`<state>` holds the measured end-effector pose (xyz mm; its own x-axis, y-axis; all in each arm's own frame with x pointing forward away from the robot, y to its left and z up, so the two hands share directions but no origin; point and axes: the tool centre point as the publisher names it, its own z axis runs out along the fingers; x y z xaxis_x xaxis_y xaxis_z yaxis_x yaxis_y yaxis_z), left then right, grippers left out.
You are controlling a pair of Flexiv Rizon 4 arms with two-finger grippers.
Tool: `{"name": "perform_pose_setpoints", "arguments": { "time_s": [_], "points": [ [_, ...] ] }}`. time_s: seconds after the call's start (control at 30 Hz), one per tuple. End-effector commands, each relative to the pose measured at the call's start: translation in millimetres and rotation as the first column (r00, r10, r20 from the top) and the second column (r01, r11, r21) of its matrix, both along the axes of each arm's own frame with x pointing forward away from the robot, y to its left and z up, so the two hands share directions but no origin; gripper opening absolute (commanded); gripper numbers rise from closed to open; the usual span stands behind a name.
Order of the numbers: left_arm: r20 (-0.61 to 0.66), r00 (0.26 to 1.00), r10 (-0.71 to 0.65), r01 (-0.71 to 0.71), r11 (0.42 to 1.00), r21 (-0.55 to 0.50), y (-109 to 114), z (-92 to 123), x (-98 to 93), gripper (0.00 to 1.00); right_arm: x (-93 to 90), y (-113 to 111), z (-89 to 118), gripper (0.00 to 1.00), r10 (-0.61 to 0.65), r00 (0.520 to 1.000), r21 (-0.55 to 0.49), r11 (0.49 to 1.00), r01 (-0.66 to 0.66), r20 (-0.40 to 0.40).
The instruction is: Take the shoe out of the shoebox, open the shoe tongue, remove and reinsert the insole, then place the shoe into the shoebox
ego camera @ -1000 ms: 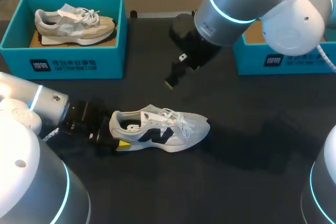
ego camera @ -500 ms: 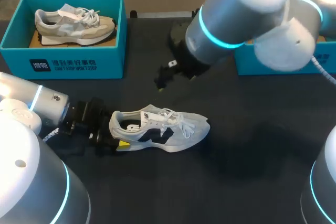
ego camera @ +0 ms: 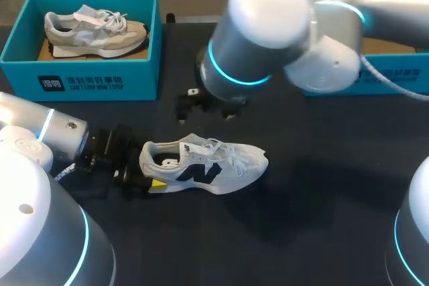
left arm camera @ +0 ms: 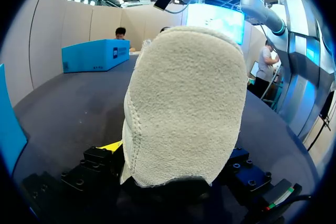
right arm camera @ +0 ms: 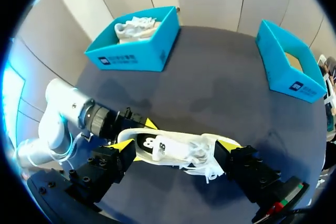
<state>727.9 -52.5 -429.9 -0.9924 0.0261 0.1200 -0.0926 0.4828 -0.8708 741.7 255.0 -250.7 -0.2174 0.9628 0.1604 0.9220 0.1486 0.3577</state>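
The shoe (ego camera: 208, 162) is clamped at the heel by the left gripper (ego camera: 149, 180); the right gripper (right arm camera: 176, 146) is held spread above. The tabletop's far-left box (ego camera: 80, 85) is printed in black.

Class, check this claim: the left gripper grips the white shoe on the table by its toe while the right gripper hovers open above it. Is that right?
No. The head view shows the left gripper gripping the white shoe by its heel, not its toe. The rest stands: the shoe lies on the table and the right gripper hovers open above it.
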Motion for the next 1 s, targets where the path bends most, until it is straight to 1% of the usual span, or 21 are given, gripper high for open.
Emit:
{"name": "perform_pose_setpoints", "arguments": {
  "time_s": [0.03,0.23,0.47,0.6,0.67,0.83,1.0],
  "points": [
    [-0.001,1.0,0.0,0.0,1.0,0.003,-4,-8,-1.1,0.0,6.3,35,-21,1.0,-0.042,0.997,-0.097,0.995,0.036,-0.057],
    [-0.001,1.0,0.0,0.0,1.0,0.003,-4,-8,-1.1,0.0,-4.9,46,-33,1.0,-0.092,0.992,-0.103,0.991,0.083,-0.081],
    [-0.001,1.0,0.0,0.0,1.0,0.003,-4,-8,-1.1,0.0,-15.2,53,-41,1.0,-0.114,0.986,-0.106,0.989,0.101,-0.121],
    [-0.001,1.0,0.0,0.0,1.0,0.003,-4,-8,-1.1,0.0,-20.2,58,-46,1.0,-0.135,0.98,-0.127,0.985,0.117,-0.143],
    [-0.001,1.0,0.0,0.0,1.0,0.003,-4,-8,-1.1,0.0,-21.7,59,-48,1.0,-0.147,0.978,-0.134,0.983,0.128,-0.145],
    [-0.001,1.0,0.0,0.0,1.0,0.003,-4,-8,-1.1,0.0,-24.1,61,-55,1.0,-0.186,0.968,-0.191,0.97,0.153,-0.169],
    [-0.001,1.0,0.0,0.0,1.0,0.003,-4,-8,-1.1,0.0,-24.9,58,-63,1.0,-0.198,0.962,-0.216,0.964,0.156,-0.188]
  ]
}}
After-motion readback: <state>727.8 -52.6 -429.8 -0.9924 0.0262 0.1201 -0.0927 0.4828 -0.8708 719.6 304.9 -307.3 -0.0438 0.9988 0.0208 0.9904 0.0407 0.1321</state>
